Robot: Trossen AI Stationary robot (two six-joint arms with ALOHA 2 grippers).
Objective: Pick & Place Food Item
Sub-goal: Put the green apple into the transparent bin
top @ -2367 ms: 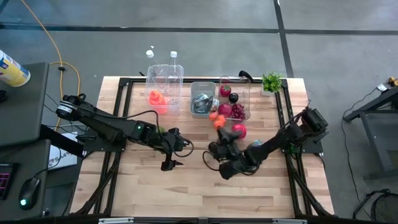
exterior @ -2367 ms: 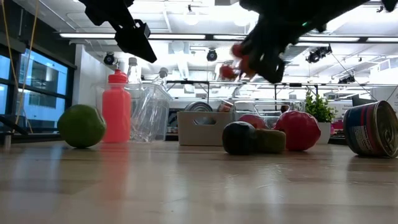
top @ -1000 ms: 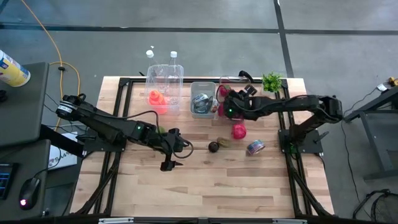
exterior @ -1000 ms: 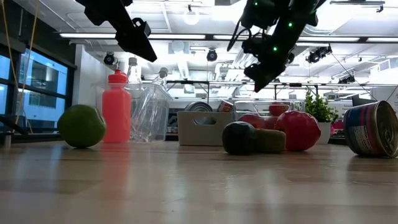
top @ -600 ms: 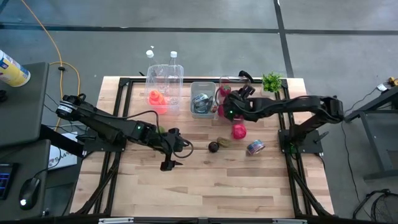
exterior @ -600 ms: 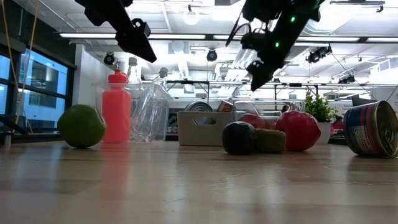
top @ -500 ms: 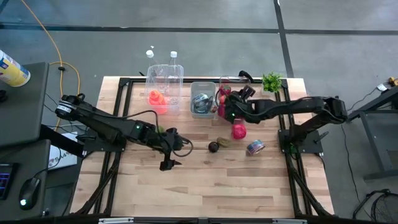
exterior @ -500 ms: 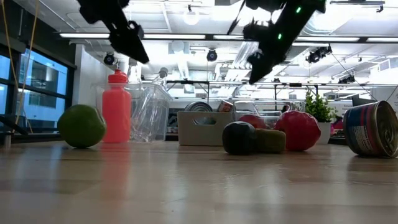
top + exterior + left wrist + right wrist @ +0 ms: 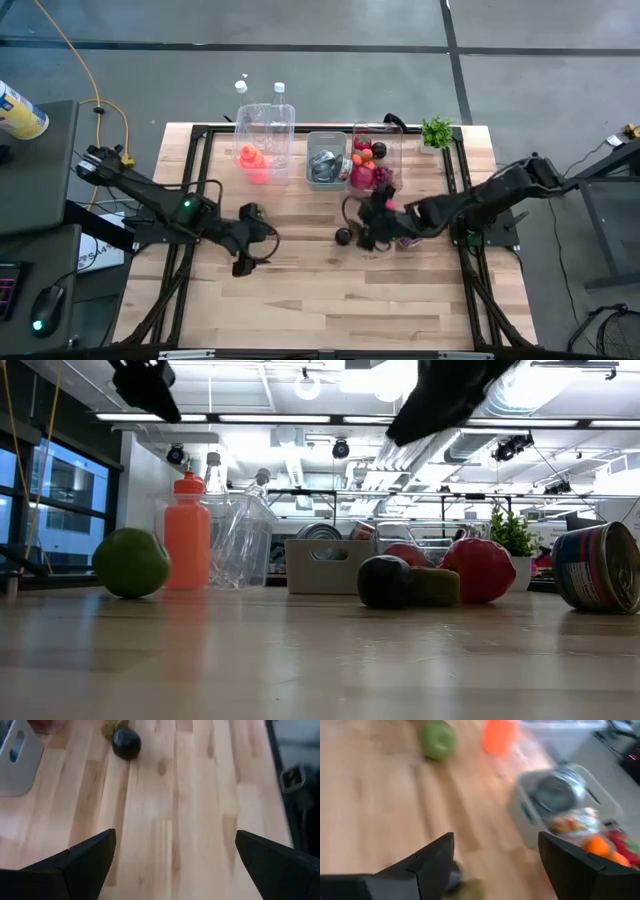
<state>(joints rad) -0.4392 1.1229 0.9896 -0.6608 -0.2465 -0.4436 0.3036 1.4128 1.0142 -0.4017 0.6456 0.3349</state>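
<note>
1. The right gripper (image 9: 372,222) is hovering above the pale wooden table (image 9: 300,290), just on the near side of the clear plastic food bin (image 9: 376,160). Its two dark fingers (image 9: 432,865) are standing apart with nothing between them.
2. Directly below it are lying the small dark round fruit (image 9: 343,236) and, touching it, the small olive-green fruit (image 9: 435,586). Judgement: the gripper is placed here to pick the next food item.
3. The red round fruit (image 9: 482,570) and the blue-labelled tin can (image 9: 598,568) are resting close by, on the side away from the left arm.
4. The clear plastic food bin is holding red, orange and dark fruit pieces. The grey plastic tub (image 9: 325,160) is standing just beside it.
5. The left gripper (image 9: 243,262) is waiting well apart from the bin, jaws spread wide and empty. The green apple (image 9: 131,563) is lying near it.
6. Difference from one second ago: the right gripper was then reaching over the bin; it is now drawn back over the loose fruit. The left arm is also retracted toward its own table edge.
</note>
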